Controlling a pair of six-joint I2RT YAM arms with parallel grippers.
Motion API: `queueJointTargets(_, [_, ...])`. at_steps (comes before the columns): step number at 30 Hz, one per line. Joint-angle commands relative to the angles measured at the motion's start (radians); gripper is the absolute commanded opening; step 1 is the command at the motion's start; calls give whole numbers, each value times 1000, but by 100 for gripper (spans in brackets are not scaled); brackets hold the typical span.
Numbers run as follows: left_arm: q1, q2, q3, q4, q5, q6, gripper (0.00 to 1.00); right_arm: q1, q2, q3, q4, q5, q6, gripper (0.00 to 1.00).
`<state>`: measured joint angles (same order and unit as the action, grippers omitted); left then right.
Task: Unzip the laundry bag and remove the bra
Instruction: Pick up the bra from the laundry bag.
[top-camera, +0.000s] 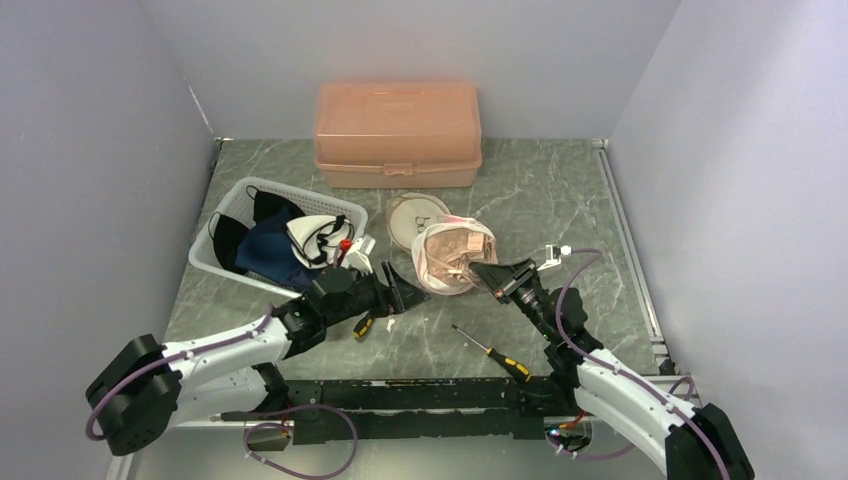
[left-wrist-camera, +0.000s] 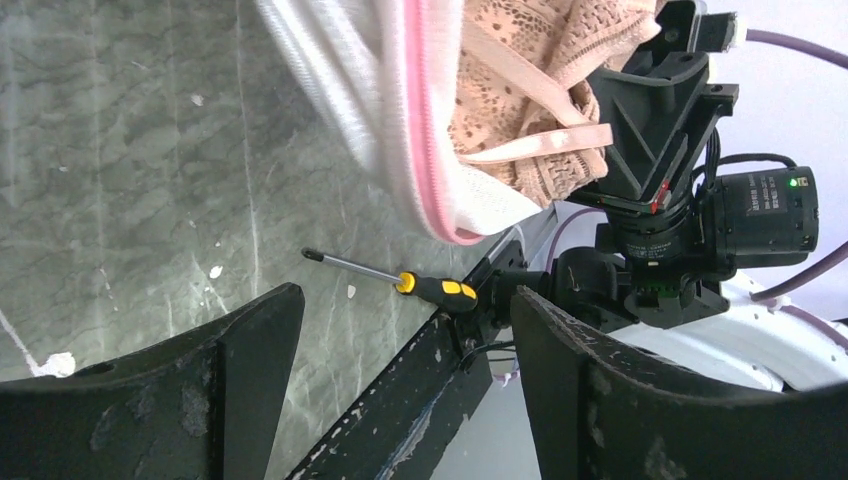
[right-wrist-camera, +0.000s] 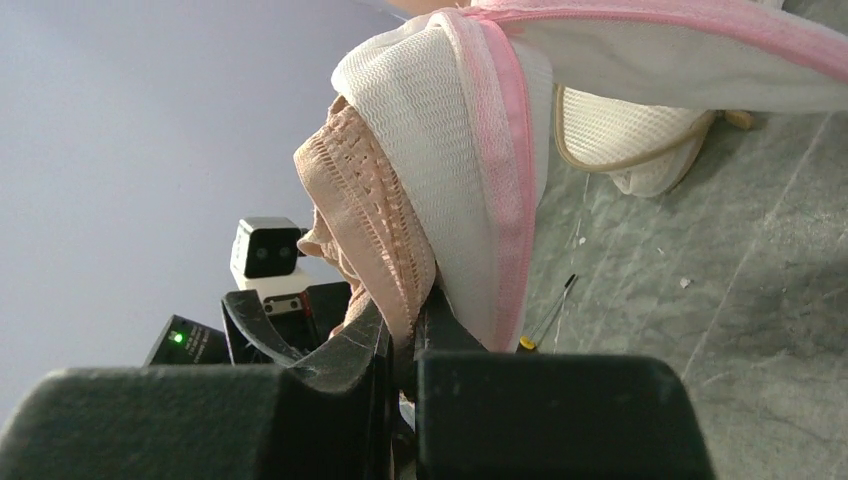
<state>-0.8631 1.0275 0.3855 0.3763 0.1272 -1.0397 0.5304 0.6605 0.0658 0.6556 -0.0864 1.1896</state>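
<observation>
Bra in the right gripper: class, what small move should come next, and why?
Probably draw the right gripper back, easing the bra out of the laundry bag: its jaws are shut on the bra, the bag gapes open, and the left gripper is open, empty.

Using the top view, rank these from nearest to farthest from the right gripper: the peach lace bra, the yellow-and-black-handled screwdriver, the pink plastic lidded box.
From the right gripper:
1. The peach lace bra: pinched in its fingers, just ahead.
2. The yellow-and-black-handled screwdriver: on the near side, beside the arm.
3. The pink plastic lidded box: farthest back, beyond the bra.
</observation>
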Motion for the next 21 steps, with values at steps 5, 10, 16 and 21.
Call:
queueJointTargets(5, [-14,97,66,132,47,4,81,-3,28,9,156,-17,58,0])
queueJointTargets(10, [-13,138,78,162,43,3,77,-2,36,16,171,-43,74,0])
queueJointTargets(16, [-14,174,91,246,60,-9,76,-2,46,18,181,-62,86,0])
queueJointTargets(21, [-14,185,103,266,73,-3,69,-2,49,15,188,-71,93,0])
